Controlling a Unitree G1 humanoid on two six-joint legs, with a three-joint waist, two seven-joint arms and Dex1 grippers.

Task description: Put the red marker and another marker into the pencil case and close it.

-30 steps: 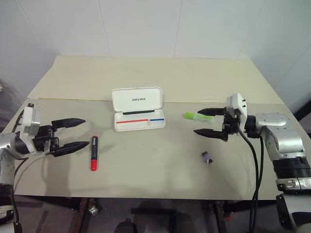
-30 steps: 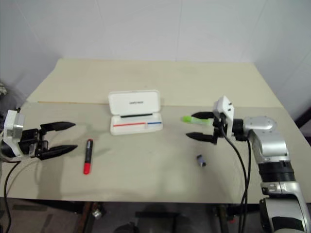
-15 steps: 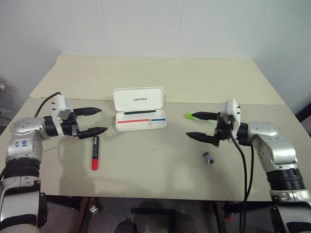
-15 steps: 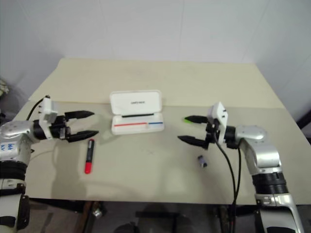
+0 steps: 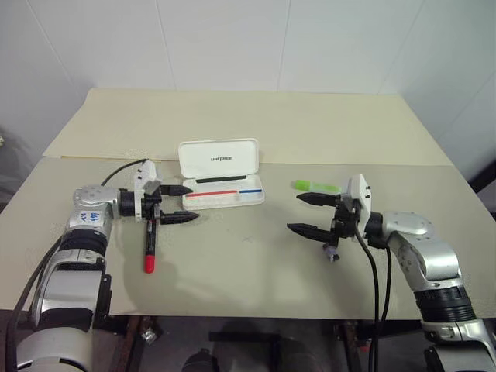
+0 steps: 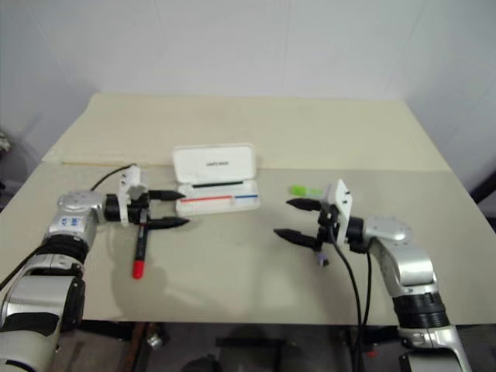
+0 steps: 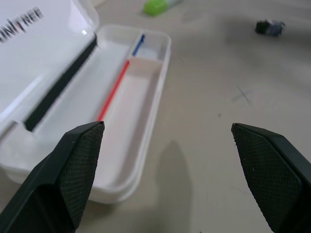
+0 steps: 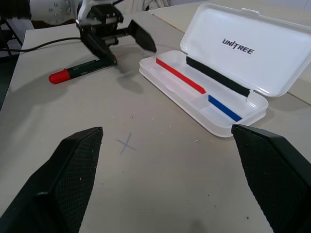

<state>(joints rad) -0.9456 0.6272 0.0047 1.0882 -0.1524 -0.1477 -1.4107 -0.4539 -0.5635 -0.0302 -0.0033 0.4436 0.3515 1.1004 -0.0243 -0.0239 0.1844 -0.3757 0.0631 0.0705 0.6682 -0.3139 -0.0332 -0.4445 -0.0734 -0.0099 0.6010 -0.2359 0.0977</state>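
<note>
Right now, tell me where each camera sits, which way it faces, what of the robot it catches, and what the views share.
Left and right eye views: on the head, looking forward and down over the table; both arms show, with the left end effector and right end effector open.
Left wrist view: on the left wrist, facing the open pencil case; its own two fingers rise below.
Right wrist view: on the right wrist, facing the red marker; its own fingers show.
Shared: every view shows the pencil case.
</note>
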